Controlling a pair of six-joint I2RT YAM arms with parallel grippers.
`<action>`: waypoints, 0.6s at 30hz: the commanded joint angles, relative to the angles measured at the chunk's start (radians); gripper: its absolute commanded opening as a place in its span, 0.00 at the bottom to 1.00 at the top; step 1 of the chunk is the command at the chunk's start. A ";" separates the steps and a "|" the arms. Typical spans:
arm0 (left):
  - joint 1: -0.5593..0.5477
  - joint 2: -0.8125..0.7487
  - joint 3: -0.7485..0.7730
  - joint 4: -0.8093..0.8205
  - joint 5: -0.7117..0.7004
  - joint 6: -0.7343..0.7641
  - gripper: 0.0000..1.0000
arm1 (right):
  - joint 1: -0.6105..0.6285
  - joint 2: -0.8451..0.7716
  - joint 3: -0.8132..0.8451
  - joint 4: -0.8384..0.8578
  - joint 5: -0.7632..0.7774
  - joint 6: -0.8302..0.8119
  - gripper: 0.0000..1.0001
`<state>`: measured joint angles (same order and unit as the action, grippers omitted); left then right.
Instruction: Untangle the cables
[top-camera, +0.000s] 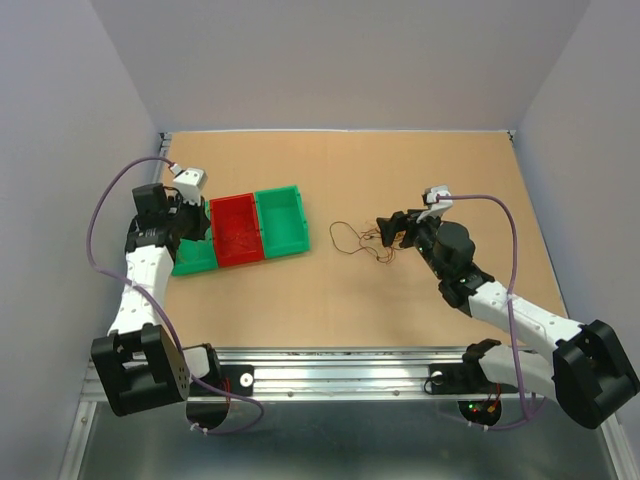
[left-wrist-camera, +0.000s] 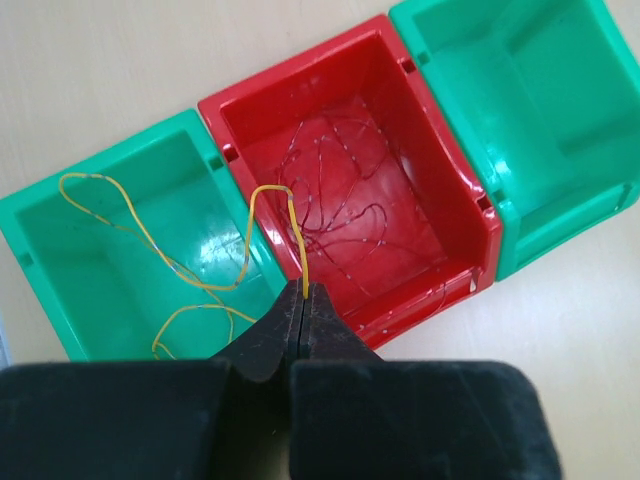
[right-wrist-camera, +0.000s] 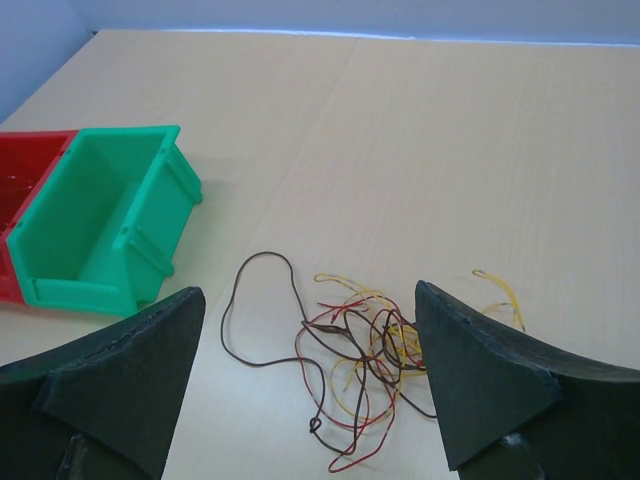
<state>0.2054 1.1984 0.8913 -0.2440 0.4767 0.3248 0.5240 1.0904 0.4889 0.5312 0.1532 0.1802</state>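
The cables lie as a loose tangle of brown, red and yellow wires on the table, also in the top view. My right gripper is open and high over the table, with the tangle between its fingers and mostly near the right one; the top view shows it just right of the tangle. My left gripper is shut on a yellow wire, which loops over the wall into the left green bin. In the top view it is over that bin.
Three bins stand in a row at the left: the left green bin, a red bin with thin red wires in it, and a bare green bin, also in the right wrist view. A short yellow strand lies apart.
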 joint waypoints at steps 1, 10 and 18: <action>0.018 -0.049 -0.043 0.035 -0.023 0.066 0.00 | -0.002 -0.009 -0.015 0.047 -0.012 0.004 0.90; 0.127 0.055 -0.048 0.048 -0.006 0.137 0.00 | -0.004 0.002 -0.009 0.046 -0.023 0.008 0.90; 0.132 0.211 -0.011 0.065 -0.115 0.146 0.00 | -0.002 -0.006 -0.015 0.046 -0.021 0.007 0.90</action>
<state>0.3355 1.3628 0.8352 -0.1905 0.4007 0.4446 0.5240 1.0946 0.4889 0.5312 0.1383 0.1841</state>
